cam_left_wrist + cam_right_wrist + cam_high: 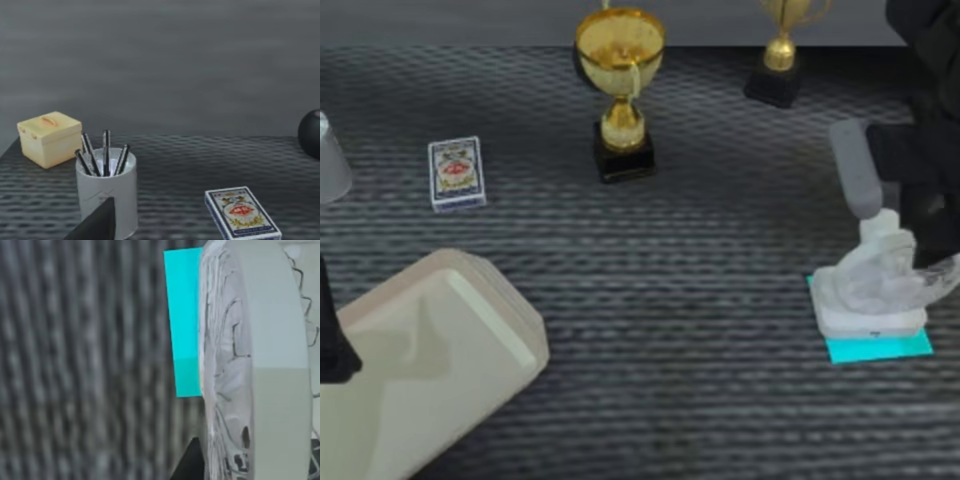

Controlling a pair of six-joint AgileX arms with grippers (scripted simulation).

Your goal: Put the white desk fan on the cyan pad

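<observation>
The white desk fan (872,290) stands upright at the table's right side, its base resting on the cyan pad (880,347). A cyan strip shows along the pad's near edge. My right gripper (905,235) reaches down from the upper right and is shut on the fan's round grille head (250,365). One dark fingertip (192,462) presses against the grille's edge, and the cyan pad (184,320) shows beside it. My left gripper (332,350) is parked at the left edge, open, with only one finger (100,222) in its wrist view.
A large cream jug (430,360) lies at the front left. A playing card box (457,172) lies at the back left, with a pen cup (107,187) and a yellow box (50,137) beyond it. Two gold trophies (620,90) (782,50) stand at the back.
</observation>
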